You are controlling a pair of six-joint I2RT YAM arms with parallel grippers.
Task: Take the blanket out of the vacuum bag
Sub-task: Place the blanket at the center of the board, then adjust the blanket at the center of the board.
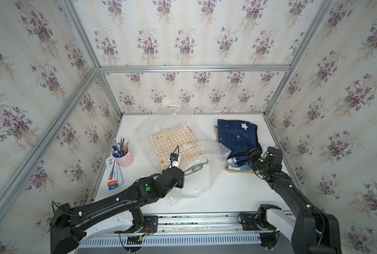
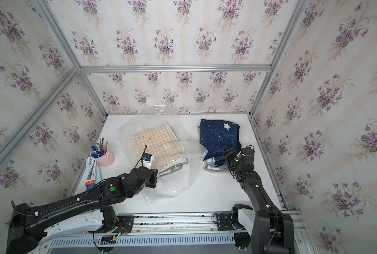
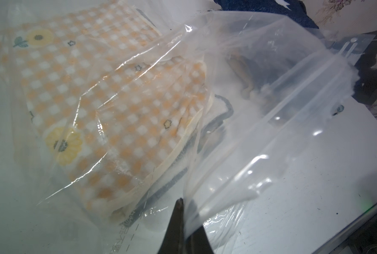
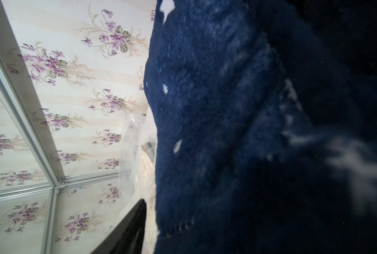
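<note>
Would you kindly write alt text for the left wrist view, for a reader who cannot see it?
The shut left gripper pinches the edge of the clear vacuum bag. Inside lies a folded orange checked blanket with yellow flowers, over a white table.

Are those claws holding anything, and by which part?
The left gripper pinches the vacuum bag by its zip-seal edge. The right gripper, at the navy blanket: holding nothing.

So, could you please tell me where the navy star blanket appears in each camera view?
In a top view: navy star blanket right of the vacuum bag.
In a top view: the same.
Left wrist: dark strip beyond the bag.
Right wrist: fills most of the picture.
Shared landmark: the vacuum bag.
</note>
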